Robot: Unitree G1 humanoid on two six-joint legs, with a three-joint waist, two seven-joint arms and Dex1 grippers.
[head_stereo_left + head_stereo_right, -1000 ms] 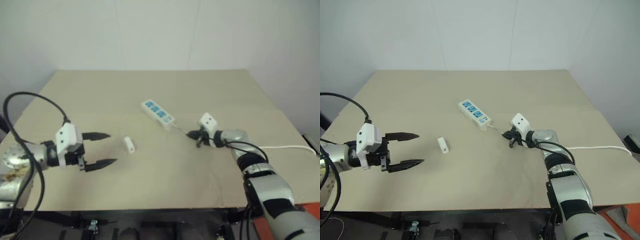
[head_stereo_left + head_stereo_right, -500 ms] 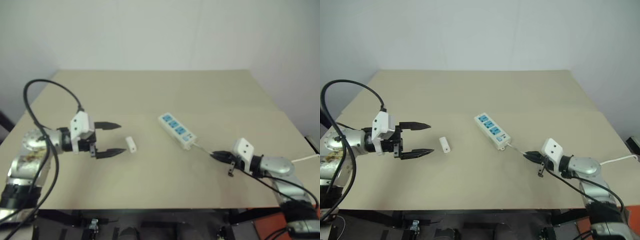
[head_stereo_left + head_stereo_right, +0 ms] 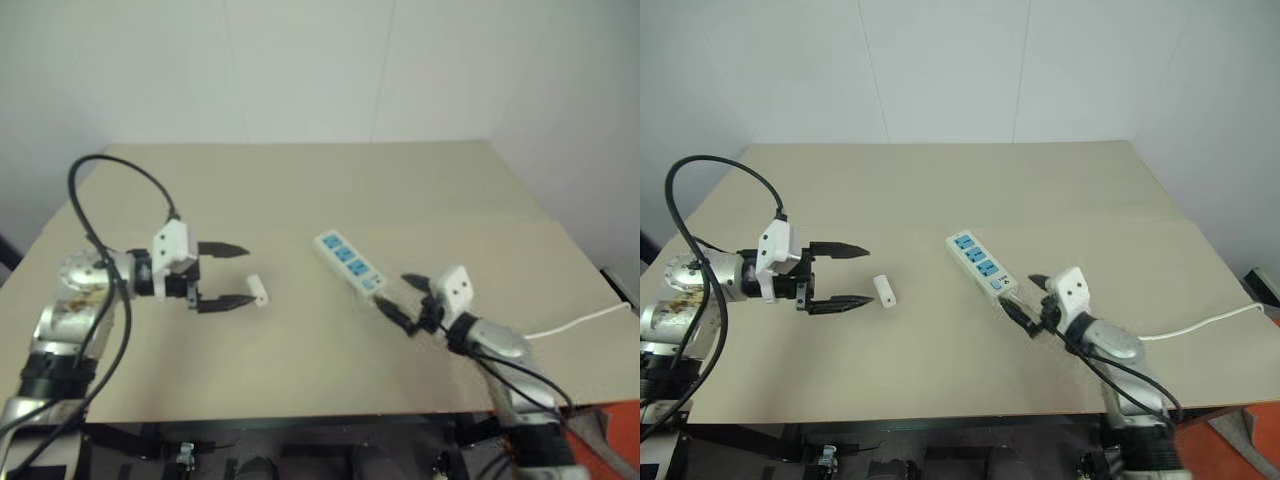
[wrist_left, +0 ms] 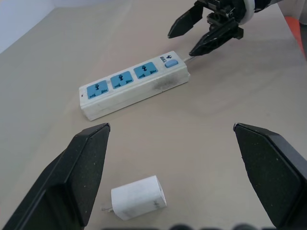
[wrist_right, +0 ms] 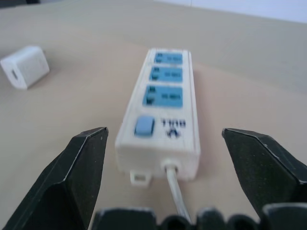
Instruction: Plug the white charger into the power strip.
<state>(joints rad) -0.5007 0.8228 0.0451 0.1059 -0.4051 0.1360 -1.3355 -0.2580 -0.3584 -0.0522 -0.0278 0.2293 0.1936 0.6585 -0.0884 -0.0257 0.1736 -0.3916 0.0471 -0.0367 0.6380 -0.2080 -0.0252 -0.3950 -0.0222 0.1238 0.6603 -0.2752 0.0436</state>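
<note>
Released from the cable, the right gripper [image 3: 1025,300] now stands spread just off the near, cable end of the power strip [image 3: 980,266] (mid-table, angled toward the far left corner); the left gripper [image 3: 846,274], fingers wide, brackets the white charger [image 4: 138,204] lying toward the table's left edge.

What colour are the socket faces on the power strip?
Blue, on the white power strip; the left wrist view shows them best.
</note>
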